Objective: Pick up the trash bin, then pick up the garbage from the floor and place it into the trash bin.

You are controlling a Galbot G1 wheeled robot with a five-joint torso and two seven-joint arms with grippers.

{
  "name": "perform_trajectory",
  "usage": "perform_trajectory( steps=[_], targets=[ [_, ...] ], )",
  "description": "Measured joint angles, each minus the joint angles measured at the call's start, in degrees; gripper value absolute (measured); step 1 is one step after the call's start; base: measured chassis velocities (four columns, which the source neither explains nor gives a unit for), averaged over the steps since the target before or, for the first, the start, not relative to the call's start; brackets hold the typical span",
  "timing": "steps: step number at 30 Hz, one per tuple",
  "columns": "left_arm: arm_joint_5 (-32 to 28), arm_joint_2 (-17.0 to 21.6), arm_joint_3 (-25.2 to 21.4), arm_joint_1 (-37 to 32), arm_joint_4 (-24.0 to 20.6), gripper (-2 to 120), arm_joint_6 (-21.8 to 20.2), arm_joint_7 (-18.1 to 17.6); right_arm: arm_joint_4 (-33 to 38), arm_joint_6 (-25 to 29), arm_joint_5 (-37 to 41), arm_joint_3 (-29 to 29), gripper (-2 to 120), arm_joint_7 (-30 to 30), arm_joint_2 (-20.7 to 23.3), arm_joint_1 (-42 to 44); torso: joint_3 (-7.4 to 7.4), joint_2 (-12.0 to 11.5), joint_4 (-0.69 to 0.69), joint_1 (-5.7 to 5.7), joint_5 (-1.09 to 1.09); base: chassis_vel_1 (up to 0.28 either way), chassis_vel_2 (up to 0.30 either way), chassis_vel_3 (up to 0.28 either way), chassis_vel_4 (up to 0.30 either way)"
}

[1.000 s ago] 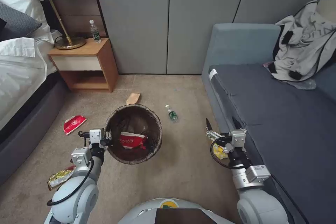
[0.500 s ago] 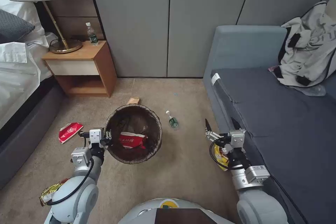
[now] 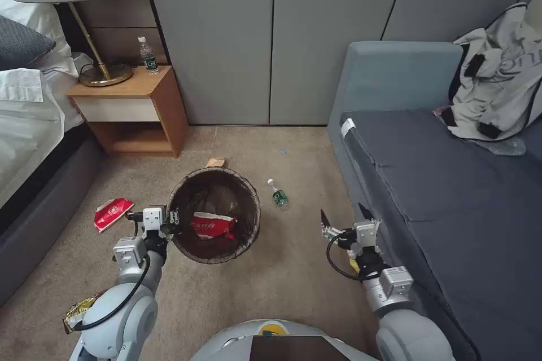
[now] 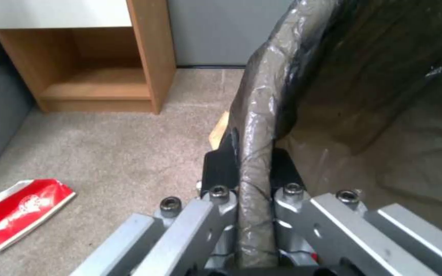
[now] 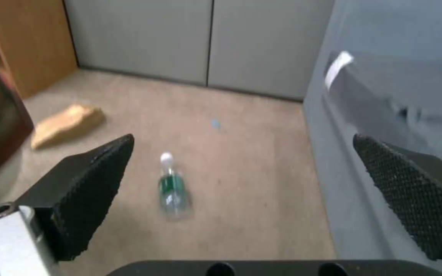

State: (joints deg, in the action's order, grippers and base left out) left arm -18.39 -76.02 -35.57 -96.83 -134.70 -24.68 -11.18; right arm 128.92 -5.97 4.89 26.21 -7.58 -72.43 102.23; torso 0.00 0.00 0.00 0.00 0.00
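One brown paper bag (image 3: 215,162) sits half hidden behind the trash bin (image 3: 248,192).

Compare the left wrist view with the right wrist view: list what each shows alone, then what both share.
Left wrist view alone: the left gripper shut on the bag-lined rim of the trash bin, and a red-and-white carton on the carpet.

Right wrist view alone: the right gripper open above the floor, a green-labelled bottle lying ahead of it, and the grey sofa side.

Both: the brown paper bag, the wooden nightstand, the beige carpet and the grey wall panels.
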Motion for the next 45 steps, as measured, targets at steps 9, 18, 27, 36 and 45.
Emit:
perform_trajectory(
  steps=[9, 18, 27, 36, 45],
  targets=[
    [-0.07, 0.08, -0.06, -0.05, -0.01, 0, 0.01, 0.03, -6.49, -1.59, 0.50, -1.05, 100, -1.89, 0.51, -2.73, 0.00, 0.00, 0.00, 0.00, 0.00, 0.000, 0.000, 0.000, 0.000],
    [-0.13, 0.11, -0.08, -0.06, -0.01, 0, 0.15, 0.06, -11.36, -3.00, 4.27, -2.10, 100, -3.81, -0.18, -4.65, 0.00, 0.00, 0.01, 0.00, 0.00, 0.000, 0.000, 0.000, 0.000],
    [-0.15, 0.15, -0.11, -0.05, 0.10, 0, 0.17, 0.09, -15.67, -3.23, 6.83, -1.33, 100, -4.51, -1.03, -5.30, 0.00, 0.00, 0.00, 0.00, -0.01, 0.000, 0.000, 0.000, 0.000],
    [-0.15, 0.16, 0.00, 0.09, 0.29, 0, 0.18, 0.09, -18.71, -3.45, 8.65, -1.51, 100, -5.01, -1.82, -6.65, 0.00, 0.00, 0.00, 0.00, -0.01, 0.000, 0.000, 0.000, 0.000],
    [-0.15, 0.14, 0.00, 0.13, 0.45, 0, 0.18, 0.09, -23.39, -3.91, 10.05, -2.64, 100, -6.66, -2.78, -9.78, 0.00, 0.00, 0.01, 0.00, -0.01, 0.000, 0.000, 0.000, 0.000]
  ],
)
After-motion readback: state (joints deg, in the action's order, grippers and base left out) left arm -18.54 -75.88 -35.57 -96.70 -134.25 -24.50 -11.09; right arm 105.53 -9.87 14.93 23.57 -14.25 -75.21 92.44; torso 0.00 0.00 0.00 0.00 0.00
